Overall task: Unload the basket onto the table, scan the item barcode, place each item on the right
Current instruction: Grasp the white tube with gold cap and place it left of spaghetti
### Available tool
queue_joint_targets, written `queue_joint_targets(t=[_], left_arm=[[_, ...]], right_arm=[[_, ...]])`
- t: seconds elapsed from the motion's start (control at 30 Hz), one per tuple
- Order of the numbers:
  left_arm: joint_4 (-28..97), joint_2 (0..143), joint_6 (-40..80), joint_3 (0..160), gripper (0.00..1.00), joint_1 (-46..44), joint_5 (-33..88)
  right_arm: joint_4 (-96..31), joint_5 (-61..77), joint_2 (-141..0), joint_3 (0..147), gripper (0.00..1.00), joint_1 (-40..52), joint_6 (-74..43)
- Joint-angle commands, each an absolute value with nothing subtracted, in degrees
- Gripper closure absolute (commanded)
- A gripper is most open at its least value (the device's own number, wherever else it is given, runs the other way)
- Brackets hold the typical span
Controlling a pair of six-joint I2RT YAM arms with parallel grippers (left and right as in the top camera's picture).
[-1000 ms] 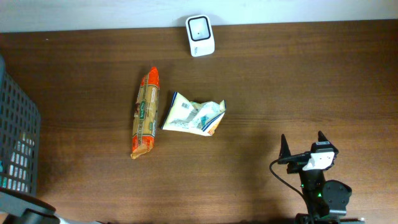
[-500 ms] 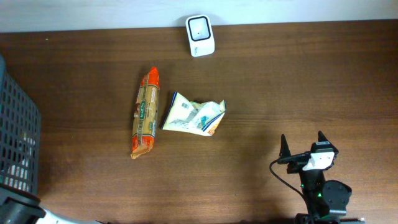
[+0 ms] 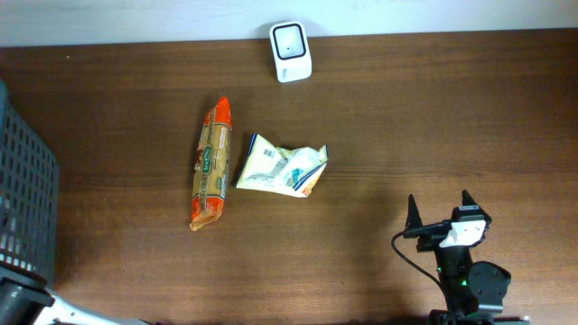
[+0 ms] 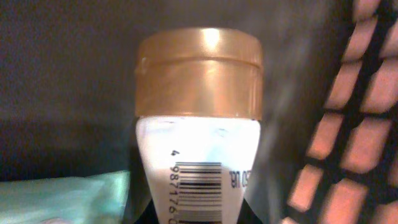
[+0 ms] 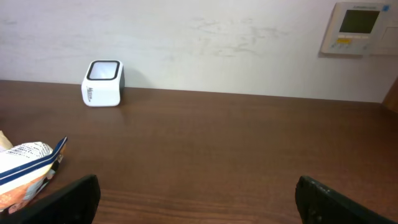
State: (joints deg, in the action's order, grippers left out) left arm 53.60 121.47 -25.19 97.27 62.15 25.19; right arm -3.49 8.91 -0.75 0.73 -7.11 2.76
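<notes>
White bottle (image 4: 198, 146), gold cap (image 4: 199, 71), barcode (image 4: 199, 193) showing, centre of left wrist frame; basket (image 4: 351, 124) at right. Left end effector: closed on the bottle. Right end effector (image 3: 439, 203) released, lower right.

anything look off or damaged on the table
The pouch in the middle is crumpled and bent at its right end, unlike the orange packet lying straight beside it. Nothing looks spilled.

Lower part of barcode (image 4: 199, 190) off-frame.
</notes>
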Motion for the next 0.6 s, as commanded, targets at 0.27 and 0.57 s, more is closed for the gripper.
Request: queue_joint_targets(t=[0.27,0.57], left_arm=[[91.3,120.2,-14.6,166.9,1.0,43.3,38.2],[95.6,129.5,-7.9,151.3,1.0,11.9,18.1]], right_arm=[[-3.7,8.4,-0.5,0.3,0.01,-7.5,2.6],[-3.7,8.4,-0.5,0.3,0.01,-7.5,2.6]])
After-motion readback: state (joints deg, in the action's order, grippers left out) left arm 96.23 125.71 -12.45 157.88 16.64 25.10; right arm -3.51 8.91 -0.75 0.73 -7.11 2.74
